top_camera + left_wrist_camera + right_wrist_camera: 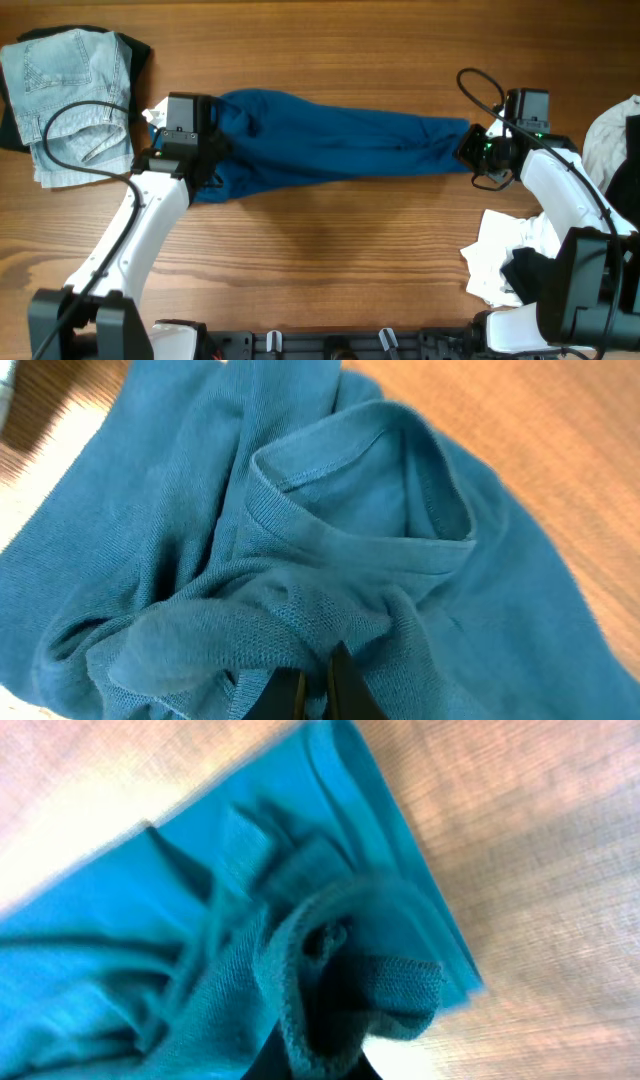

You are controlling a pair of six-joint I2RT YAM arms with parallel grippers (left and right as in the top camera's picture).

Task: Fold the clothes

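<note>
Nearest us, on the right side of the brown wooden table, lies a crumpled heap of white and black garments. Further out, across the middle of the table, the dark blue knit shirt lies stretched in a long band between the two arms.

The left gripper has the wider, bunched end. In its wrist view the two black fingers stand almost together with a fold of the cloth pinched between them. The shirt's hemmed sleeve end gapes open just beyond.

The right gripper has the narrow end, which has a blunt edge. In its wrist view the stitched hem curls over the dark fingers. They are mostly hidden, so we see only that they are closed on the cloth.

Farthest off, in the left corner, a folded pair of pale blue denim jeans rests on a black piece of cloth. At the far right edge sits a pale grey-white garment.
</note>
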